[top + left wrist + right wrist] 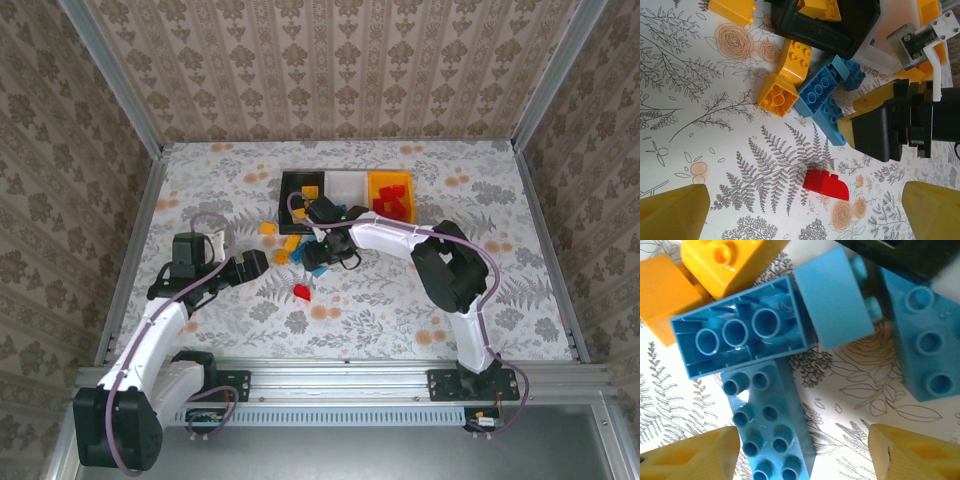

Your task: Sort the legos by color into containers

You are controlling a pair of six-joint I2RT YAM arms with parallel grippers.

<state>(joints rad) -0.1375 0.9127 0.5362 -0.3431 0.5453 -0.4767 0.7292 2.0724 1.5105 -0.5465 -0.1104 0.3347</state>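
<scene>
Three trays stand at the back: black (293, 205), white (345, 186) and orange-yellow (392, 180), the last holding red bricks (393, 206). A yellow brick (312, 192) lies in the black tray. Loose blue bricks (822, 97) and yellow bricks (785, 80) are piled in front of the black tray. My right gripper (802, 460) is open, low over a flat studded blue brick (767, 425) that lies between its fingers. An upturned blue brick (740, 332) lies just beyond. My left gripper (802, 220) hangs open above the table, near a lone red brick (826, 184).
The right arm's black and yellow gripper body (880, 125) sits close to the blue pile in the left wrist view. Another yellow brick (268, 228) lies left of the pile. Metal rails (130, 250) edge the flowered table.
</scene>
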